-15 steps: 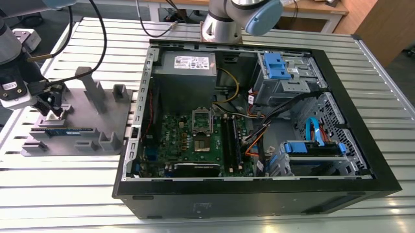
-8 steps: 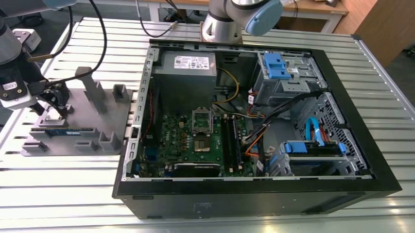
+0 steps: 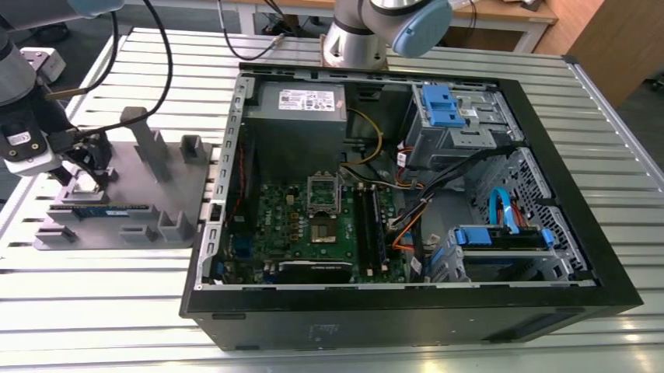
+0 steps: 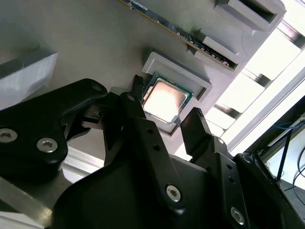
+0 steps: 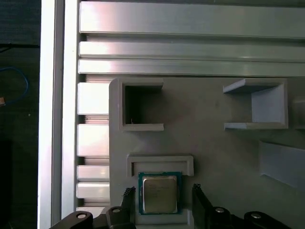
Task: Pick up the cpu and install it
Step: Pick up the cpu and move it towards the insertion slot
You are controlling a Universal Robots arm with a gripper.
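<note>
Grey tray [image 3: 135, 186] is seen at the exterior view's left, on the slatted metal surface [image 3: 93, 303]. The end effector [image 3: 89, 167] is held low over the left part of the tray. A blue-green memory stick [image 3: 104, 210] is laid on the tray just beside it.

In both wrist views the cpu [image 5: 159, 193] is seated flat in its raised pocket [image 5: 159, 160] on the tray, shiny top up. The end effector is open: one of the fingers [image 5: 199, 200] is placed on each side of the cpu, and no contact with the chip can be made out. The same straddle is shown in the second wrist view, with the cpu [image 4: 164, 100] between the two black tips.

Further toward the exterior view's right, the open computer case [image 3: 415, 318] is laid on its side. The motherboard [image 3: 295, 225] is exposed, and the socket [image 3: 323, 225] is judged open and unfilled.

Status: approach and alignment done. Grasp not yet made, cpu not lifted. Pick, transfer and install are all outstanding.
</note>
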